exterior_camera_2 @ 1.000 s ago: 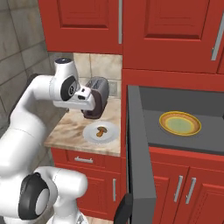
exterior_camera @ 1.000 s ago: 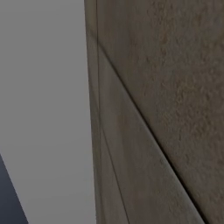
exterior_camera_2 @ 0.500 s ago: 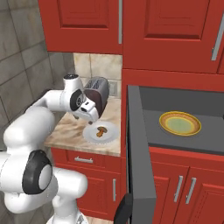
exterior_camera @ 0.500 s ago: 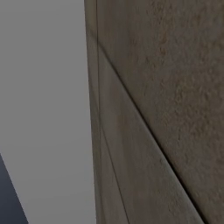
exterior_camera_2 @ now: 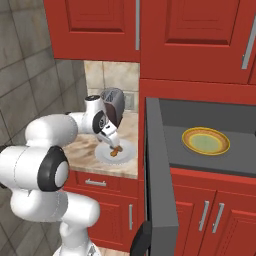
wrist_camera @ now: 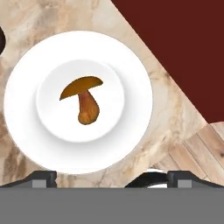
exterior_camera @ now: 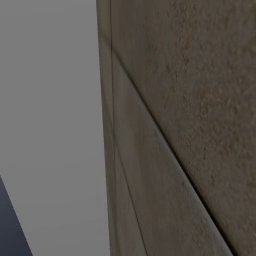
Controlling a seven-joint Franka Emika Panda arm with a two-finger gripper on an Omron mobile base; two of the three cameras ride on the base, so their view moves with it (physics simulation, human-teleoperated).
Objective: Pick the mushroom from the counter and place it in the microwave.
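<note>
Gripper (exterior_camera_2: 116, 145) poised above plate's near side, fingertips (wrist_camera: 41, 178) spread wide, still short of mushroom, grasping nothing. Mushroom lying on its side in centre well of white plate (wrist_camera: 131, 78) just beneath gripper, plate resting on counter (wrist_camera: 173, 113). Microwave (exterior_camera_2: 210, 152) well off to gripper's right, door (exterior_camera_2: 159, 175) swung open, yellow dish (exterior_camera_2: 206, 140) inside. Toaster (exterior_camera_2: 114, 103) just behind gripper.
</note>
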